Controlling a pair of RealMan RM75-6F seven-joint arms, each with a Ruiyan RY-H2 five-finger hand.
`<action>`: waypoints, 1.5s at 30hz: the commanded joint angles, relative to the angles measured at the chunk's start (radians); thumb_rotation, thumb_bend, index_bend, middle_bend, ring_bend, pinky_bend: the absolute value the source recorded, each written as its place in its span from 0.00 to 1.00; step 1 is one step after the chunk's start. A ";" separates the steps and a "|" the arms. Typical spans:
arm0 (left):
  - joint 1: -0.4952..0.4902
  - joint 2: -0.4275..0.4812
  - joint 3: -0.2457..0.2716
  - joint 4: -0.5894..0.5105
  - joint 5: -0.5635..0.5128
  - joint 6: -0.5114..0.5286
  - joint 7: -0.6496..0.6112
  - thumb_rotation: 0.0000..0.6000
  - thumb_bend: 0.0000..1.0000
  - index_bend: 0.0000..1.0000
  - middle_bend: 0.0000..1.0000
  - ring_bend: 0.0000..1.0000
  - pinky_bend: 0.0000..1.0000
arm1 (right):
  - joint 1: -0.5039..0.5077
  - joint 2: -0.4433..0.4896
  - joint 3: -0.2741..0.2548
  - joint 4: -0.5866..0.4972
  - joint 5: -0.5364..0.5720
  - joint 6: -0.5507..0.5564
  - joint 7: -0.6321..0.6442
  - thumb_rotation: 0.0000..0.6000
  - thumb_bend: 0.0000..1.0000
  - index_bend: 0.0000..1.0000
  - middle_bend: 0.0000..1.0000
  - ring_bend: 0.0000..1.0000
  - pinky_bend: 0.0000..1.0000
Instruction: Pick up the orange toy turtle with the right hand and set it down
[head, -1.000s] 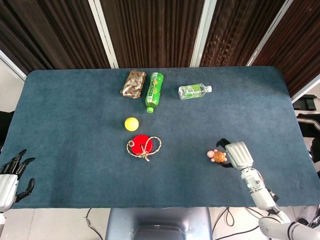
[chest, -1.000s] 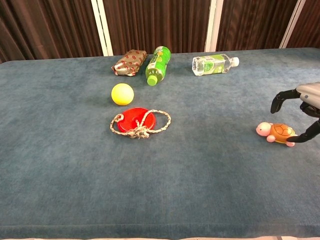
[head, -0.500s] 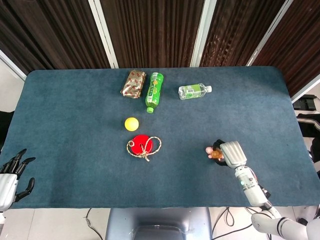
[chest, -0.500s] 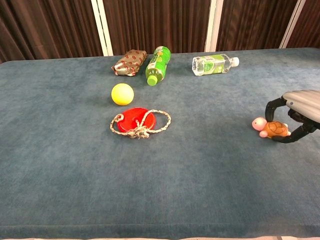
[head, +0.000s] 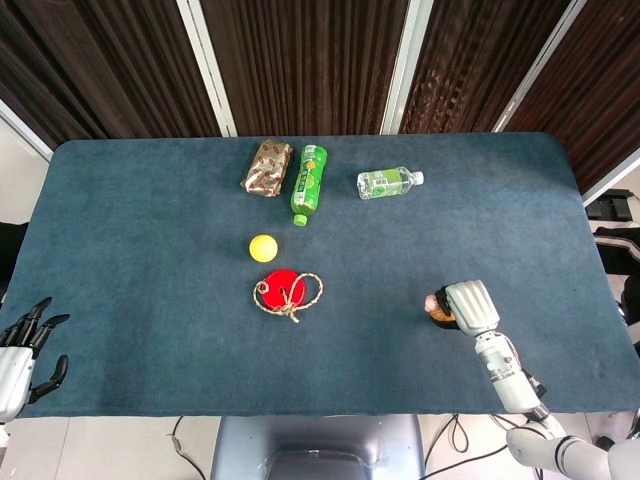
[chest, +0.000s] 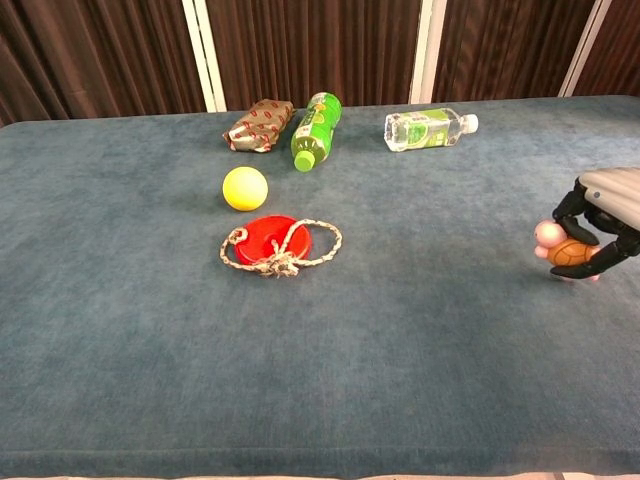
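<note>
The orange toy turtle (chest: 566, 250), with a pink head, is held in my right hand (chest: 606, 212) at the right side of the table, its fingers closed around the shell. From the head camera the right hand (head: 468, 306) covers most of the turtle (head: 436, 304), and only the pink head and a bit of orange show at its left edge. The turtle is still close to the blue cloth. My left hand (head: 20, 352) is held above the front left corner with its fingers spread, holding nothing.
A yellow ball (head: 263, 247) and a red disc with a rope loop (head: 285, 292) lie mid-table. At the back lie a brown wrapped packet (head: 267, 167), a green bottle (head: 309, 184) and a clear bottle (head: 388, 183). The table's right edge (head: 600, 270) is near my right hand.
My right hand has closed fully round the turtle and carried it a little to the right. The left hand has not moved.
</note>
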 joint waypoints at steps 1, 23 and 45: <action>-0.001 0.000 0.000 -0.001 -0.001 -0.002 0.002 1.00 0.46 0.21 0.03 0.12 0.25 | -0.004 0.004 -0.005 0.013 -0.019 0.033 0.022 1.00 0.37 1.00 0.88 1.00 1.00; -0.004 0.003 0.001 -0.011 -0.011 -0.019 0.014 1.00 0.46 0.21 0.03 0.12 0.25 | -0.056 0.255 -0.076 -0.334 0.032 -0.048 -0.072 1.00 0.15 0.08 0.53 1.00 1.00; -0.010 0.005 0.005 -0.022 -0.024 -0.044 0.030 1.00 0.46 0.22 0.04 0.13 0.25 | -0.073 0.250 -0.007 -0.368 0.052 0.047 -0.158 1.00 0.07 0.29 0.39 1.00 1.00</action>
